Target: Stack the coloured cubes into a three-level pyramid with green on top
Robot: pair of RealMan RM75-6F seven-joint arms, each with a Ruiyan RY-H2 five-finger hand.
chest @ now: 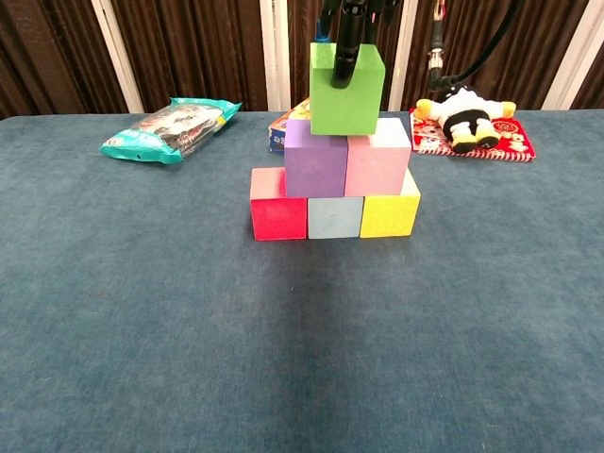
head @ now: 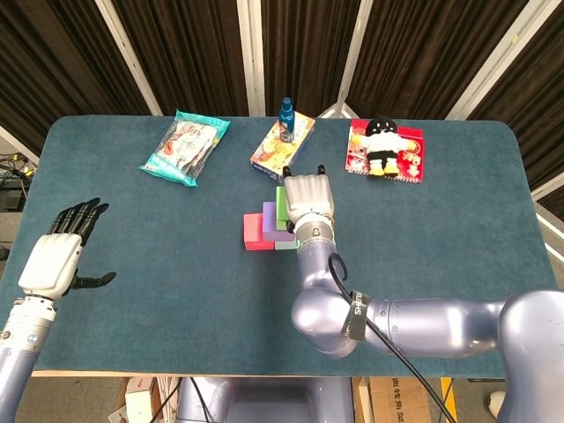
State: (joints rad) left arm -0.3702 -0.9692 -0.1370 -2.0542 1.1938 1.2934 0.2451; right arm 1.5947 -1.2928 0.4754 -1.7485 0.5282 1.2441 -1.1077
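Chest view, green cube (chest: 345, 94) topping pyramid, gripped by right hand (chest: 347, 42), left hand (head: 63, 251) splayed.

The right hand (head: 307, 204) hides most of the pyramid (head: 262, 231) in head view.

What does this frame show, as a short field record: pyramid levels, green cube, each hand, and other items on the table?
bottom level: red cube, light blue cube, yellow cube, side by side
middle level: purple cube, pink cube
top level: green cube on the purple and pink cubes
right hand: over the stack, fingers on the green cube
left hand: open, apart from the stack
other items: snack bag, plush toy on a red pack, blue bottle on a box
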